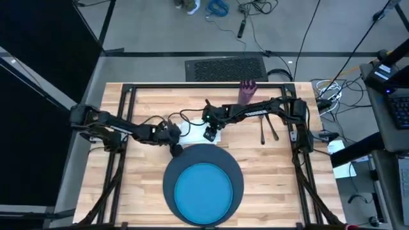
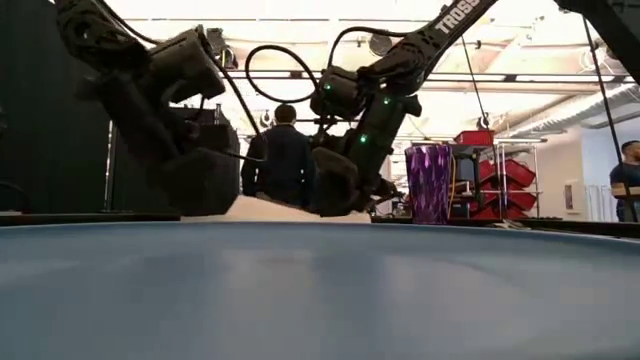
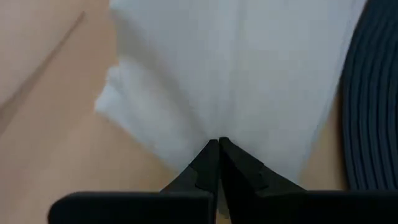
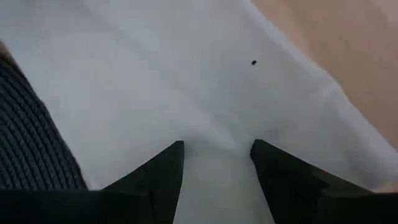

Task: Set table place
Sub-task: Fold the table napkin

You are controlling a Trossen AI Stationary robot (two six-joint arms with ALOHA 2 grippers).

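Nearest the table's front edge: a bright blue plate (image 1: 204, 193) centred on a larger dark grey round charger (image 1: 171, 174), both on the light-wood table (image 1: 275, 185); ribbed dark weave at the charger's rim in the wrist views, and a broad blurred blue surface filling the foreground of the low view.

Just behind the charger's far rim: a white cloth napkin (image 1: 190, 130), soft and creased, lying flat on the wood with one edge close against the charger. Pinched at one edge by the left gripper (image 3: 218, 149), fingers clenched together on a fold of the cloth that puckers up towards the tips. Met from the other side by the right gripper (image 4: 217, 152), fingers parted and pressed down onto the cloth, with smooth white fabric between them and nothing clamped. One small dark speck on the napkin in the right wrist view.

Farther back and to the right: cutlery (image 1: 269, 130) lying side by side on the wood, well apart from the napkin. Beyond that, near the far edge, an upright purple cup (image 1: 247, 91), faceted and glossy in the low view.

Past the table: a person (image 2: 283, 158) standing in the room.
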